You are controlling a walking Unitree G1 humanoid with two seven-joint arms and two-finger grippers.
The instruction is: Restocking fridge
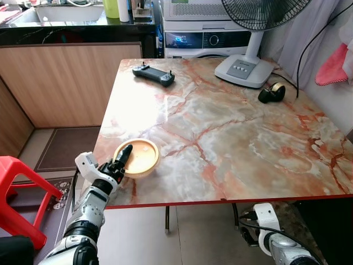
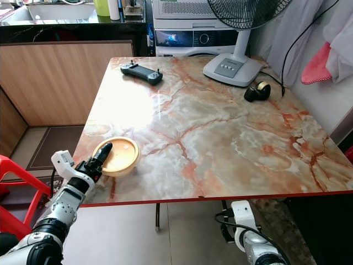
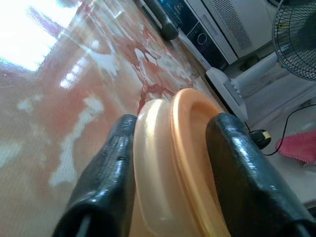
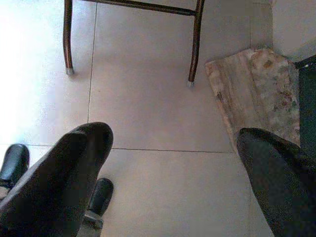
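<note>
Marble table [image 1: 231, 143] — one bowl [image 1: 140, 157] (gripped).

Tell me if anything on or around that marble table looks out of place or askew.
Nothing is spilled or broken. The orange bowl sits by the table's near edge, its rim clamped by the left gripper. A slab of stone or board lies loose on the floor tiles below, which looks odd.

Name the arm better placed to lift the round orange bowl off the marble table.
Left. The left gripper is shut on the round orange bowl's near rim at the marble table's front edge. The right gripper hangs open below it, facing floor tiles.
</note>
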